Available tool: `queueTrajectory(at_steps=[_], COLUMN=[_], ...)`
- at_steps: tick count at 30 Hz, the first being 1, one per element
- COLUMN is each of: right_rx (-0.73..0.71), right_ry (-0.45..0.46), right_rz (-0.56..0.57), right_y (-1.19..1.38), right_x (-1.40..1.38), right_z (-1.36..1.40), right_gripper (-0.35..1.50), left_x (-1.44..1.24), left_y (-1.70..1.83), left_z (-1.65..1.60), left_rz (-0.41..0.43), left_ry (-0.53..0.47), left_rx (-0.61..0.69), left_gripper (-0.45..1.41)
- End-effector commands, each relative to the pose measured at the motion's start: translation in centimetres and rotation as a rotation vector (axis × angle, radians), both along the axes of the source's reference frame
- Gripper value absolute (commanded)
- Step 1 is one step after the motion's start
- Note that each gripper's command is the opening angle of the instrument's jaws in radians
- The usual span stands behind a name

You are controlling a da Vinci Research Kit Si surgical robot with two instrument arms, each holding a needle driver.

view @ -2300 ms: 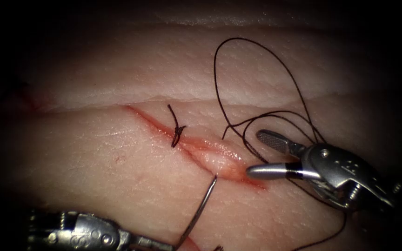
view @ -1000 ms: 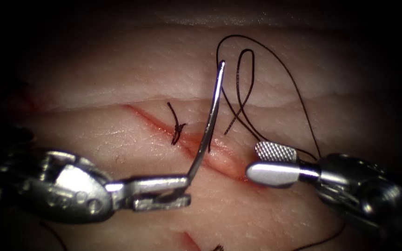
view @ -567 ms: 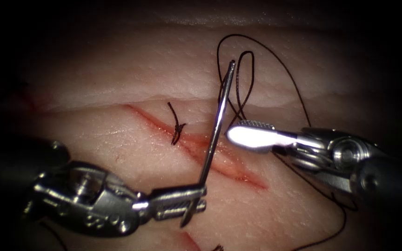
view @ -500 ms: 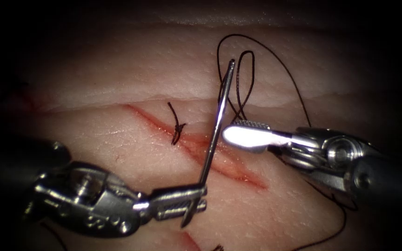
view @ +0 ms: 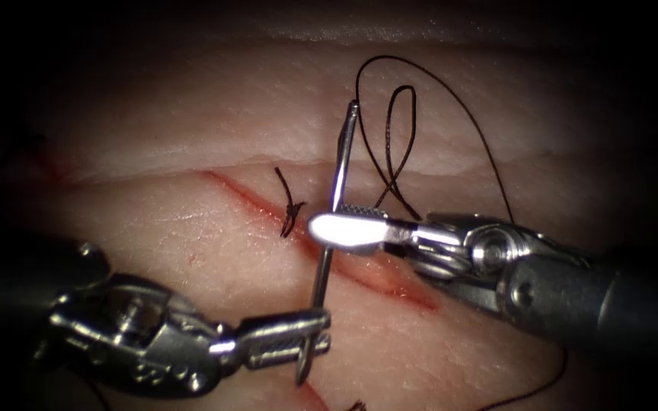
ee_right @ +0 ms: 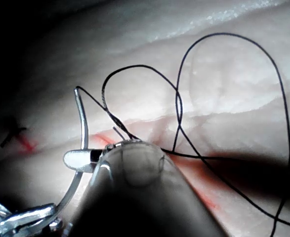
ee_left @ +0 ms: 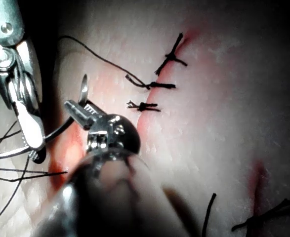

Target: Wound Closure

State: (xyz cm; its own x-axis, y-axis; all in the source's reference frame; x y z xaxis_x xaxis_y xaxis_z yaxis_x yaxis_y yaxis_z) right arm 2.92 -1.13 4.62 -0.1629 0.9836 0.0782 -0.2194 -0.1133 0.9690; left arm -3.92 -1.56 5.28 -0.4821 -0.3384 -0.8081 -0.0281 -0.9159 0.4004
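Needle: held clear of the tissue, standing nearly upright over the cut at centre frame in the endoscope view; the end carrying the thread points to the upper centre, the other end pokes out just below the left tool's jaws. Not in the tissue.
Left tool: enters from the lower left of the frame; jaws clamped on the needle near its lower end. In the left wrist view the needle rises from the jaw tips.
Right tool: enters from the right of the frame; jaw tips lie against the needle at about mid-curve. Whether they are apart or closed on it cannot be told. Also seen in the right wrist view, beside the needle shaft.
Thread: dark, runs from the needle's upper end into large loose loops over the upper right of the frame, then passes behind the right tool.
Tissue: pale, spans the frame.
Cut: runs diagonally from upper left to lower right, edged with red fluid.
Knotted stitch: sits across the cut, left of the needle, short ends upright.
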Motion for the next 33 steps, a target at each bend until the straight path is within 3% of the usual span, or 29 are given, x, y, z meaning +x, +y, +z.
queueTrajectory(at_steps=[1, 2, 4, 5, 12, 16, 18, 25, 31, 33], right_rx=[-0.012, -0.013, -0.015, -0.016, -0.016, -0.024, -0.043, -0.052, -0.067, -0.067], right_ry=[0.001, 0.003, 0.013, 0.018, 0.042, 0.042, 0.047, 0.051, 0.049, 0.051], right_rz=[-0.001, -0.002, -0.008, -0.011, -0.018, -0.02, -0.018, -0.009, -0.009, -0.006], right_y=[0.06, 0.06, 0.04, 0.04, 0.02, 0.05, 0.06, 0.09, 0.13, 0.15], right_x=[0.08, 0.09, 0.13, 0.14, 0.17, 0.17, 0.16, 0.16, 0.15, 0.15], right_z=[0.03, 0.03, 0.03, 0.02, -0.05, -0.06, -0.06, -0.03, -0.03, -0.03], right_gripper=[0.46, 0.57, 1.13, 1.25, 1.38, 1.35, 1.08, 0.66, 0.61, 0.51], left_x=[-0.08, -0.09, -0.09, -0.1, -0.09, -0.09, -0.08, -0.09, -0.1, -0.09], left_y=[0.0, -0.01, -0.01, -0.01, 0.0, 0.0, -0.01, -0.02, -0.02, -0.02], left_z=[0.07, 0.08, 0.1, 0.11, 0.13, 0.13, 0.12, 0.11, 0.11, 0.11], left_rz=[0.005, 0.008, 0.008, 0.008, 0.007, 0.009, 0.009, 0.009, 0.008, 0.008], left_ry=[-0.009, -0.013, -0.012, -0.012, -0.014, -0.013, -0.012, -0.012, -0.012, -0.012], left_rx=[-0.002, -0.003, -0.005, -0.005, -0.007, -0.005, -0.005, -0.005, -0.005, -0.005], left_gripper=[-0.45, -0.45, -0.45, -0.45, -0.45, -0.45, -0.45, -0.45, -0.45, -0.45])
